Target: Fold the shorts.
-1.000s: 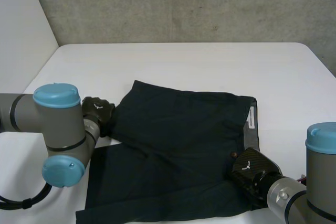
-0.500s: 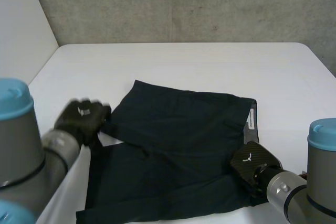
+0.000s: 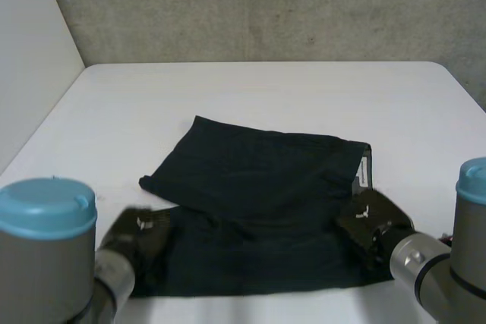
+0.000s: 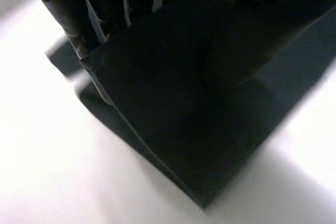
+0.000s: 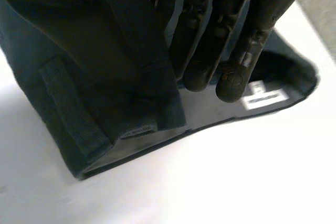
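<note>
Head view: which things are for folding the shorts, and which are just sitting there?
For the job: the shorts, the left hand at their near left edge, the right hand at the waistband end.
Just there: the white table underneath, the grey wall behind it.

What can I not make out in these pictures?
- Grip of left hand on shorts: left wrist view, dark cloth hides it.
- Grip of right hand: right wrist view, raised waistband hides it.
- Text on label: right wrist view, too small.
</note>
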Robot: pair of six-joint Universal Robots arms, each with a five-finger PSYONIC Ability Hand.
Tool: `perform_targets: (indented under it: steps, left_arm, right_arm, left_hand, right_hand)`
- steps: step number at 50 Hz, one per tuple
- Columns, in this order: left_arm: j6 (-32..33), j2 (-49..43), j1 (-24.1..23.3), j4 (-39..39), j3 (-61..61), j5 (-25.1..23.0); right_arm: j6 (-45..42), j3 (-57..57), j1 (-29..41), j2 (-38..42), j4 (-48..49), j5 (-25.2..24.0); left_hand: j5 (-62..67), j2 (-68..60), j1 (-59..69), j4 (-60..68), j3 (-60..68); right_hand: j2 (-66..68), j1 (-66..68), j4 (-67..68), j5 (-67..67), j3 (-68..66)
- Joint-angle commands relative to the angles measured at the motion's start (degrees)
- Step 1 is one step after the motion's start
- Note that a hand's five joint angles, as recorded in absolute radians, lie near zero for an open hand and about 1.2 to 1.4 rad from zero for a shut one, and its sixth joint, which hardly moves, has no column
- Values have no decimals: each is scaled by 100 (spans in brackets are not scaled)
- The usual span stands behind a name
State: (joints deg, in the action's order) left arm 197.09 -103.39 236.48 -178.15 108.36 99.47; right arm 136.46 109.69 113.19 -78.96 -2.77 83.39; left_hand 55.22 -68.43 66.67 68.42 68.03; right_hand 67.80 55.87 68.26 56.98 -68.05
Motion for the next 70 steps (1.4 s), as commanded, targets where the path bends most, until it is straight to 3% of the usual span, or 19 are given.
perform_targets:
  steps: [1,7,13,23,33,39,41,42,43,44,47,51,58,65,70]
  left_arm:
    - [549,-241,29,-1097,-1314,46]
    - [1208,-1190,65,-1802,-2414,37]
    - [1885,-2489,310,-2198,-3705,2]
    - [1956,-4118,416,-2663,-5201,-323]
    - [1921,-4620,328,-3498,-5334,-745]
    - [1921,-4620,320,-3648,-5246,-1105]
    - [1930,-4611,320,-3648,-5246,-1141]
    - [1921,-4593,320,-3648,-5246,-1132]
    - [1921,-4585,320,-3648,-5246,-1115]
    - [1921,-4567,311,-3648,-5237,-1053]
    - [1913,-4401,302,-3631,-5211,-922]
    - [1825,-3514,337,-3604,-4895,-693]
    - [771,-1827,346,-3315,-3595,-622]
    - [-248,-876,293,-1418,-2408,-552]
    - [-1048,-796,267,-485,-1933,-587]
  right_arm:
    - [3,-781,1,-207,-4,10]
    - [21,-1721,-34,-84,40,28]
    - [21,-2978,-61,934,285,116]
    - [-67,-4630,-78,2981,778,607]
    - [-234,-5379,-78,3985,717,1047]
    - [-234,-5405,-61,3950,577,1056]
    - [-225,-5431,-61,3915,497,1065]
    - [-199,-5458,-61,3889,436,1091]
    - [-173,-5493,-61,3793,366,1170]
    - [-155,-5493,-78,3722,330,1214]
    - [46,-5441,-104,3162,295,1320]
    - [616,-5274,-280,2345,286,1302]
    - [1471,-4501,-368,1323,76,881]
    - [1980,-2744,-553,734,-725,125]
    - [2201,-1234,-562,689,474,-130]
  left_hand:
    - [1478,-1157,1333,1158,1197]
    - [1478,-1157,1333,1158,1197]
    - [1478,-1157,1333,1158,1197]
    - [1478,-1157,1333,1158,1197]
    - [1231,-910,1086,910,949]
    - [943,-622,798,623,662]
    - [-94,415,-239,-415,-376]
    - [-1449,1771,-1594,-1770,-1731]
    - [-2745,3066,-2890,-3066,-3027]
    - [-5456,5777,-5601,-5777,-5737]
    - [-5522,5843,-5667,-5842,-5803]
    - [-5522,5843,-5667,-5842,-5803]
    - [-5522,5843,-5667,-5842,-5803]
    - [-5500,5821,-5645,-5821,-5782]
    - [-5467,5788,-5612,-5787,-5748]
  right_hand:
    - [1220,2413,1174,1302,-1195]
    - [1220,2413,1174,1302,-1195]
    - [1220,2413,1174,1302,-1195]
    - [1220,2413,1174,1302,-1195]
    - [1220,2413,1174,1302,-1195]
    - [1220,2413,1174,1302,-1195]
    - [910,2102,863,992,-884]
    - [-942,251,-988,-860,967]
    - [-5207,-4014,-5253,-5125,5232]
    - [-5780,-4587,-5826,-5698,5805]
    - [-5780,-4587,-5826,-5698,5805]
    - [-5780,-4587,-5826,-5698,5805]
    - [-5780,-4587,-5826,-5698,5805]
    - [-5780,-4587,-5826,-5698,5805]
    - [-5780,-4587,-5826,-5698,5805]
